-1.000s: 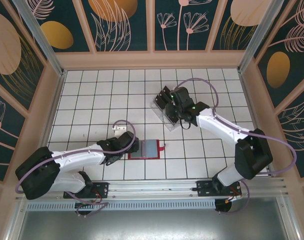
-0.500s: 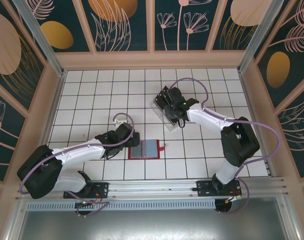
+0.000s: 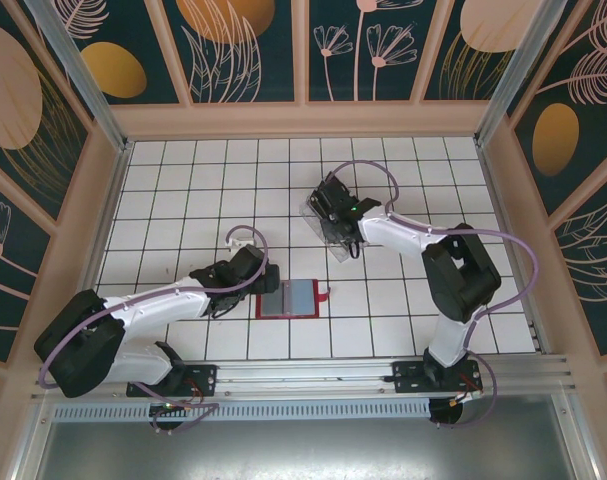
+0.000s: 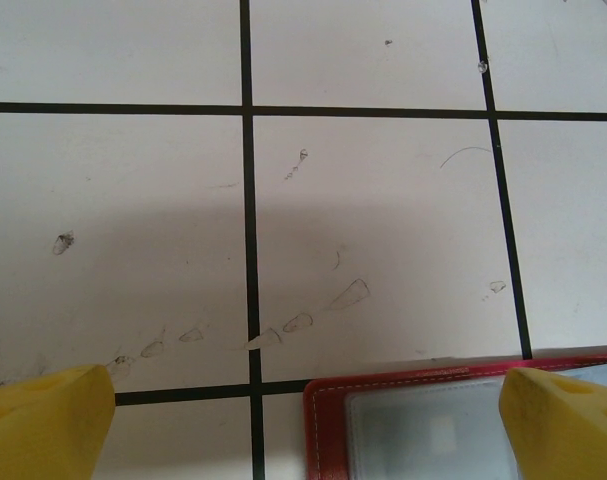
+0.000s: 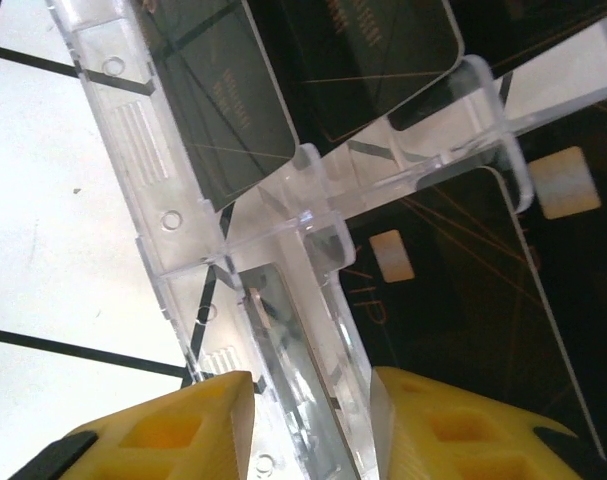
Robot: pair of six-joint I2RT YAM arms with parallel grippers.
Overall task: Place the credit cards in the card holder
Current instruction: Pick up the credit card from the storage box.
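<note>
The credit cards (image 5: 453,300), black with gold chips, stand slotted in a clear plastic rack (image 3: 329,226) at mid-desk. My right jaws sit narrowed astride one of its clear ribs; whether they pinch it I cannot tell. The card holder (image 3: 288,298) lies open on the white tiled desk (image 3: 183,190), nearer my bases, with my left jaws spread wide over its left edge.

The card holder (image 4: 453,425) was cut off at 6 o'clock; the credit cards (image 5: 463,300) ran off at 3 o'clock.
</note>
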